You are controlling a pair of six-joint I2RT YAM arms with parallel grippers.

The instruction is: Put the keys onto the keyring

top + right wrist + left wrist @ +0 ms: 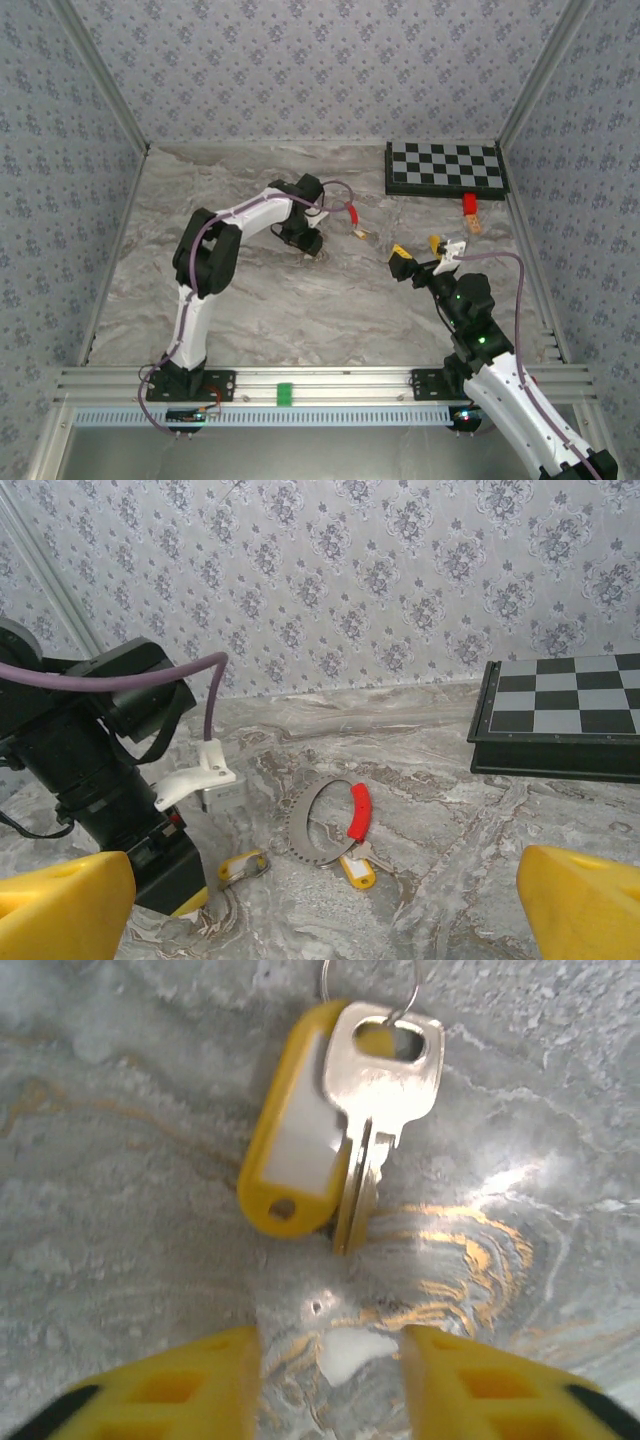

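One key (380, 1070) with a yellow tag (290, 1140) lies flat on the marble, just ahead of my left gripper (330, 1385). That gripper is open, with bare table between its yellow fingers (200, 1385). In the right wrist view this same key (243, 865) rests beside the left arm's fingertip. The keyring (305, 825) is a silvery loop with a curved red tag (358, 810), lying flat mid-table. A second yellow-tagged key (357, 868) touches its near edge. My right gripper (418, 250) hovers open to the right of the keyring (352, 212), holding nothing.
A folded checkerboard (445, 167) lies at the back right, with a red block (468, 203) just in front of it. The left arm (90, 750) stands close on the left of the right wrist view. Patterned walls enclose the table.
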